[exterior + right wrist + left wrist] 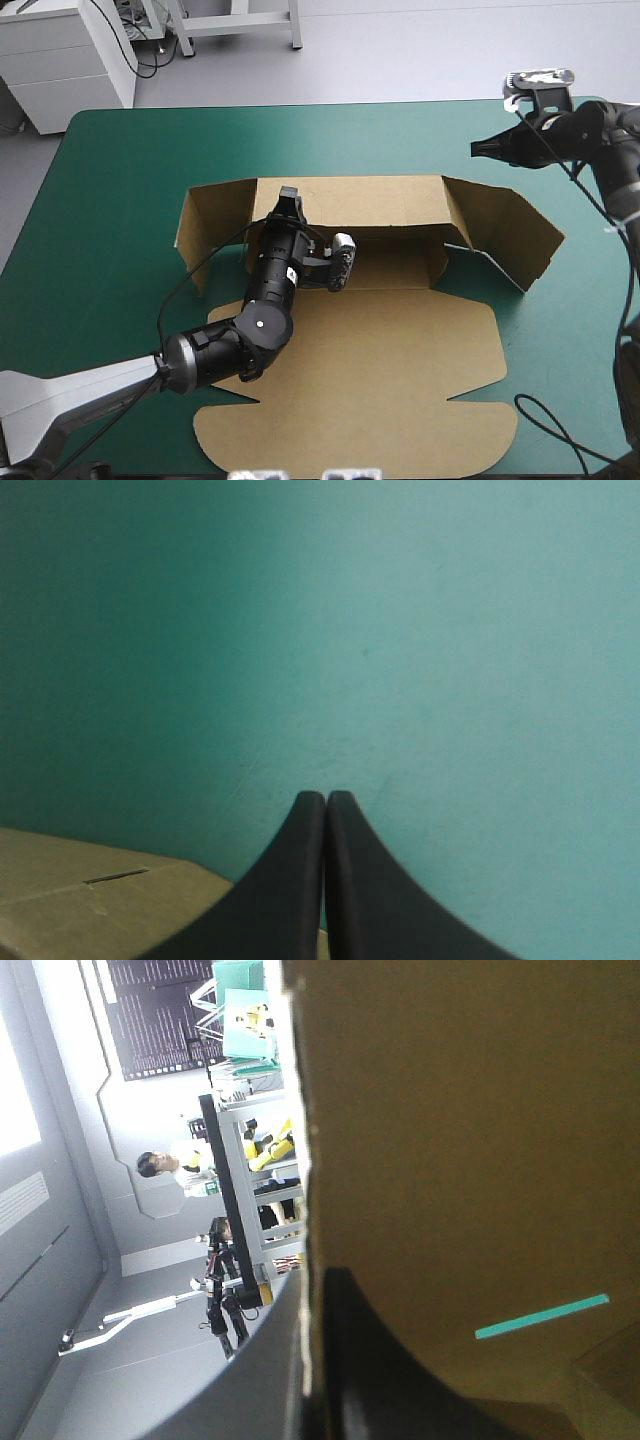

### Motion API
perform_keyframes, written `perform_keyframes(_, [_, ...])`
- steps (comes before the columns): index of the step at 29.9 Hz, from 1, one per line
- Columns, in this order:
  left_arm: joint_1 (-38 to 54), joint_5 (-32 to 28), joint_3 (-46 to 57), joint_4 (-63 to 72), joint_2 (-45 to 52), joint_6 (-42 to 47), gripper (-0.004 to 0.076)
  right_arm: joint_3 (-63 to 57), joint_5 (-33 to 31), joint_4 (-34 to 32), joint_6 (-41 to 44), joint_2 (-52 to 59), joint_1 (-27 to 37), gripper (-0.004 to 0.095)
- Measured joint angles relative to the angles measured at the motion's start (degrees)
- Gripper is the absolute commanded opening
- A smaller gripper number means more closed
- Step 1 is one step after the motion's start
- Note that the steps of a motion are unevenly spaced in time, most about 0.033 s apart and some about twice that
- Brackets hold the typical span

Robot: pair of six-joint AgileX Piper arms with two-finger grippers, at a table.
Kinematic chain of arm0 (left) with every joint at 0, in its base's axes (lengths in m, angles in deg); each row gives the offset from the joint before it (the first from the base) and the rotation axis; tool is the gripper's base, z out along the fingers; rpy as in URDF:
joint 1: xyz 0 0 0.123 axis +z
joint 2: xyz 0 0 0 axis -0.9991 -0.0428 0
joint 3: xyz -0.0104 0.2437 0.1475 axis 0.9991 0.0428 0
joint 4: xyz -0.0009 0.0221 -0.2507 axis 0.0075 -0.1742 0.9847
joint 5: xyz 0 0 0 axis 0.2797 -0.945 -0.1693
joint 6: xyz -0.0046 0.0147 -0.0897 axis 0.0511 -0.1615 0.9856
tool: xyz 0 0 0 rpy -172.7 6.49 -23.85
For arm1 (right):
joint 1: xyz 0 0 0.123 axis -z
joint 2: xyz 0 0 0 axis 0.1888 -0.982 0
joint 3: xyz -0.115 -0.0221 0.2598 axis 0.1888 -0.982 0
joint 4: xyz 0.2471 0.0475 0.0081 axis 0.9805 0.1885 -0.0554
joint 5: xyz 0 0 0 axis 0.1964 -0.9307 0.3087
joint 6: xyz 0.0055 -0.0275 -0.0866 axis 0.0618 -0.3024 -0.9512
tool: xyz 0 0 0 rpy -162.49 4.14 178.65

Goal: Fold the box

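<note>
The brown box (pixel 380 340) lies in the middle of the teal-green cover, its lid flat toward the table's front edge. Its back wall (pixel 370 200) is raised, and the side flaps (pixel 505 235) splay outward. My left gripper (pixel 287 197) reaches over the box floor to the back wall's left end. In the left wrist view the gripper (pixel 310 1285) is shut on the box (pixel 460 1140), the board's edge running between its black fingers. My right gripper (pixel 480 150) hangs shut over the table's far right, apart from the box. In the right wrist view this gripper (pixel 325 798) points at bare cover, with a box corner (pixel 90 900) beside it.
A white cabinet (pixel 60 60) stands beyond the table's far left corner. Pale frame legs (pixel 240 20) stand beyond the far edge. The lid's tabs (pixel 230 430) reach close to the front edge of the table.
</note>
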Motion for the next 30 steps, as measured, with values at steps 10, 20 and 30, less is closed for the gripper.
perform_keyframes(10, [0.0,1.06,0.0,0.06,0.0,0.0,-0.0008,1.98,-7.37,7.57,-4.35,-4.91,-0.05,-0.0014])
perform_keyframes(20, [0.31,0.51,0.0,0.18,0.0,0.0,-0.0008,1.98,-14.5,8.03,-6.09,-3.22,-0.05,-0.0014])
perform_keyframes(30, [2.96,-1.77,0.0,0.24,-0.05,0.0,-0.0007,1.64,-17.68,11.18,-7.18,-2.65,-0.05,-0.0014])
